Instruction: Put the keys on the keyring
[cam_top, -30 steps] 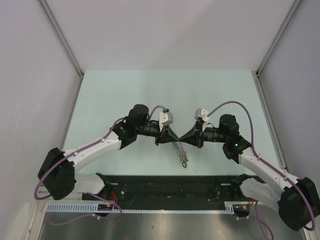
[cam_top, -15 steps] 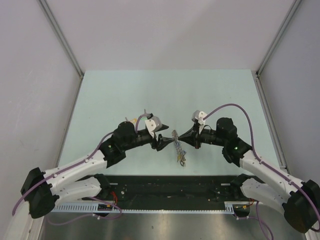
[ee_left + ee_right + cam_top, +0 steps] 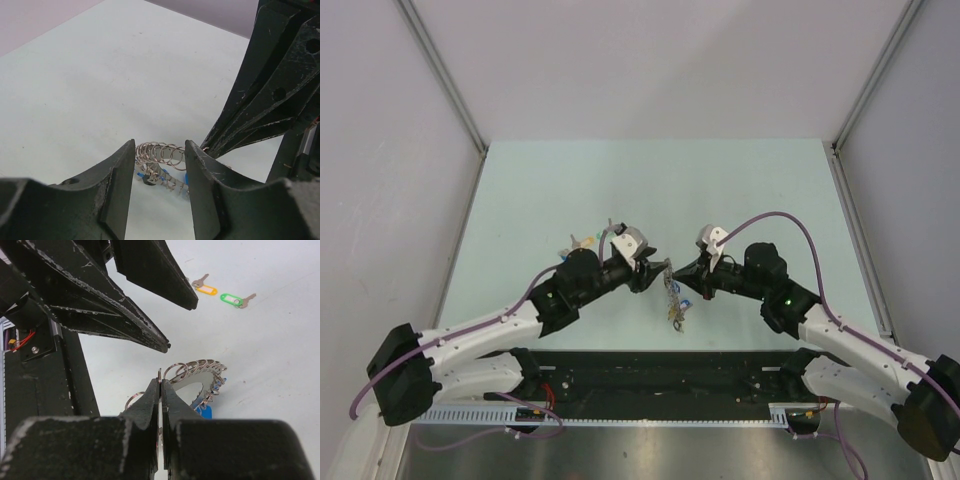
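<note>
The keyring [image 3: 202, 374] is a grey metal ring fringed with small rings and blue-tagged keys. My right gripper [image 3: 161, 385] is shut on its edge and holds it tilted above the table. In the top view the keyring [image 3: 673, 297] hangs between my right gripper [image 3: 678, 271] and my left gripper [image 3: 659, 269]. My left gripper [image 3: 160, 165] is open, its jaws either side of the keyring [image 3: 159, 156] without touching it. The orange-tagged key [image 3: 204, 288] and green-tagged key [image 3: 233, 299] lie on the table beyond, also seen behind the left arm [image 3: 582, 241]. I cannot pick out a separate blue-tagged key.
The pale green table [image 3: 740, 190] is walled at the left, right and back. A black rail [image 3: 660, 372] runs along the near edge between the arm bases. My right gripper's fingers [image 3: 265, 100] fill the right of the left wrist view.
The left arm has swung lower and to the left, uncovering the orange and green keys. Its gripper has let go and now straddles the keyring. The right gripper has shifted slightly left with the keyring.
</note>
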